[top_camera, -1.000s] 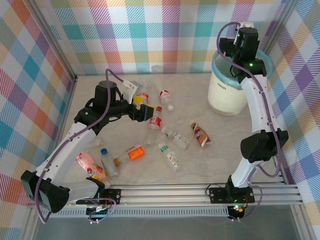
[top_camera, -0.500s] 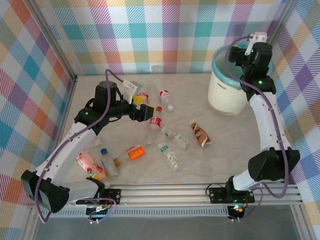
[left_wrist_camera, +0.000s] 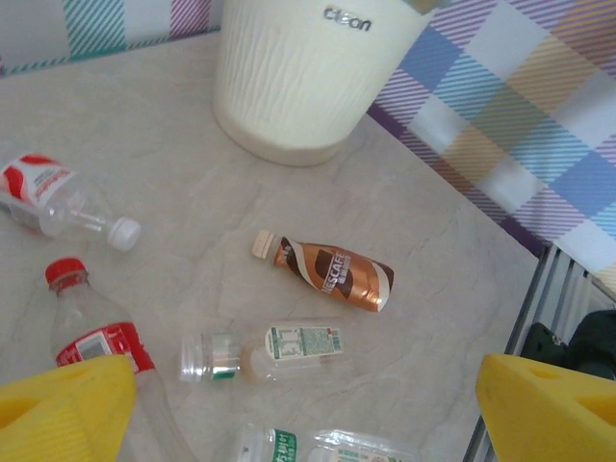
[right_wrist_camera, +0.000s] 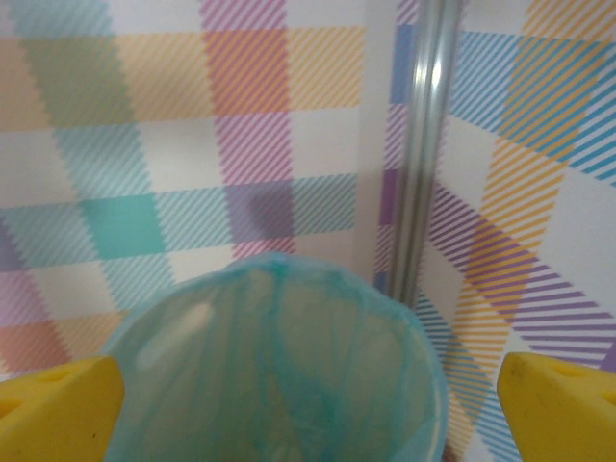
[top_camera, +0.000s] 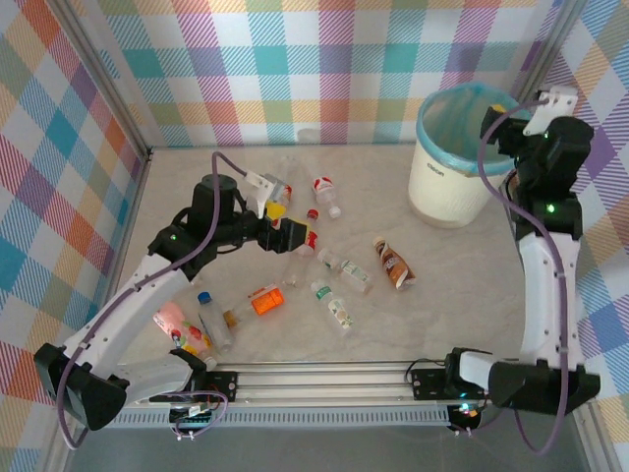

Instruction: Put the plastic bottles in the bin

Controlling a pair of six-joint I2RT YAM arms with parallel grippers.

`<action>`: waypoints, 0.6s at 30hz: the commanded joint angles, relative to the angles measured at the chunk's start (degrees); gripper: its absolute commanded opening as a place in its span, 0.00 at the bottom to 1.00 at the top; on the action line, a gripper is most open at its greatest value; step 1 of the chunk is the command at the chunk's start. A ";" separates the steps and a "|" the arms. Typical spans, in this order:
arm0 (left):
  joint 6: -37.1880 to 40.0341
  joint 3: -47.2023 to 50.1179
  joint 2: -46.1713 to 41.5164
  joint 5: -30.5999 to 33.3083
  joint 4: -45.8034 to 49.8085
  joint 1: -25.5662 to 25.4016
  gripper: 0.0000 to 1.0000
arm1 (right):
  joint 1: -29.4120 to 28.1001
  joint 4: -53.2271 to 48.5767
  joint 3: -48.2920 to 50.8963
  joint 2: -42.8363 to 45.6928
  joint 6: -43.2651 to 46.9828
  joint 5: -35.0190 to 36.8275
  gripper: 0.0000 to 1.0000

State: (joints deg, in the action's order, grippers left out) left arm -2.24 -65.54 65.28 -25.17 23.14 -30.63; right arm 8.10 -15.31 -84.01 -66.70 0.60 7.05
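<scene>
Most of the job looks undone. About ten plastic bottles (top_camera: 339,313) lie loose on the desk (top_camera: 442,295), all of them left of the bin (top_camera: 444,187) and none touching it. Nearest the bin is the brown Nescafé bottle (top_camera: 393,264), on its side. Farther from the bin come two clear green-labelled bottles, a red-labelled bottle with a white cap (top_camera: 325,191), an orange-labelled bottle (top_camera: 263,298), and, farthest from the bin, a blue-capped bottle (top_camera: 212,321) beside a pink bottle (top_camera: 170,318).

The bin stands upright at the far right, its light blue liner (right_wrist_camera: 279,366) folded over the rim. In the right wrist view the liner's inside is blurred, so I cannot tell how many bottles it already holds.

The right claw (top_camera: 502,120) hangs over the bin's far-right rim with its yellow pads (right_wrist_camera: 58,397) spread wide and nothing between them. The left claw (left_wrist_camera: 306,409) is well left of the bin, well above the middle of the scatter, also spread and empty. The red-capped bottle (left_wrist_camera: 96,339) appears just beside one of its pads in the left wrist view and is probably the next pick.
</scene>
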 commanded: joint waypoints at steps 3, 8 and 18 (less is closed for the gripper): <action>-6.70 3.79 -3.99 9.38 1.43 -2.70 0.90 | -1.01 -9.93 1.41 6.90 -8.64 -11.22 1.00; -10.96 6.58 -6.35 18.10 10.77 -3.56 0.89 | -7.86 -15.43 5.62 11.88 -12.42 -15.38 0.99; -13.90 9.72 2.42 20.69 13.31 -3.56 0.88 | -32.63 -22.03 11.18 10.49 -14.25 -8.44 0.97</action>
State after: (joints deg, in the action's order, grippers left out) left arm -15.29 -55.46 64.99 -6.00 35.66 -33.69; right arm -20.27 -34.41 -73.91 -54.59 -11.99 -3.75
